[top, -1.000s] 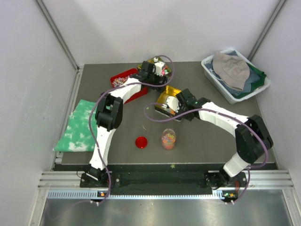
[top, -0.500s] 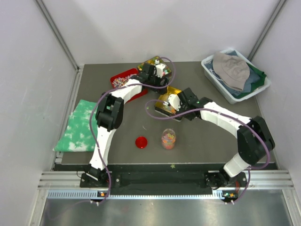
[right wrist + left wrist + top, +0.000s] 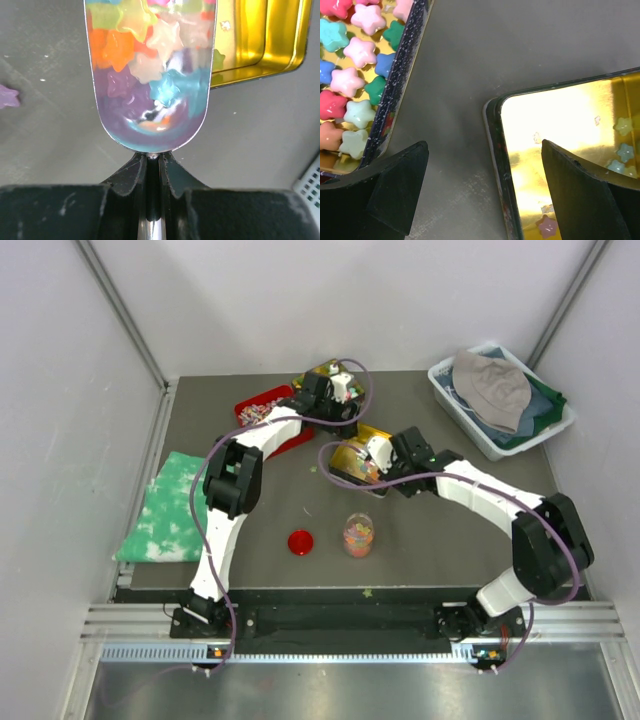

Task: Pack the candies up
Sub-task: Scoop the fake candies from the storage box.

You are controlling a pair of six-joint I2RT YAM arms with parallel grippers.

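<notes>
The candies (image 3: 145,45) are small glossy star-shaped pieces in several colours, heaped in a metal scoop (image 3: 150,115). My right gripper (image 3: 152,160) is shut on the scoop's thin handle, and it holds the scoop beside the open gold tin (image 3: 260,40). From above, the right gripper (image 3: 388,457) is at that tin (image 3: 350,455). A clear jar (image 3: 357,534) partly filled with candies stands nearer the front. My left gripper (image 3: 482,150) is open over the bare table, with nothing between its fingers. It hangs between the nearly empty gold tin (image 3: 560,115) and a second tin full of stars (image 3: 355,50).
A red jar lid (image 3: 300,542) lies left of the jar. A red tray (image 3: 262,408) of sweets sits at the back left, and a green cloth (image 3: 165,505) lies at the left edge. A white bin (image 3: 452,390) with clothes is at the back right. One purple star (image 3: 6,96) lies loose on the table.
My right arm has turned a little with the scoop at the gold tin. The left arm has hardly moved.
</notes>
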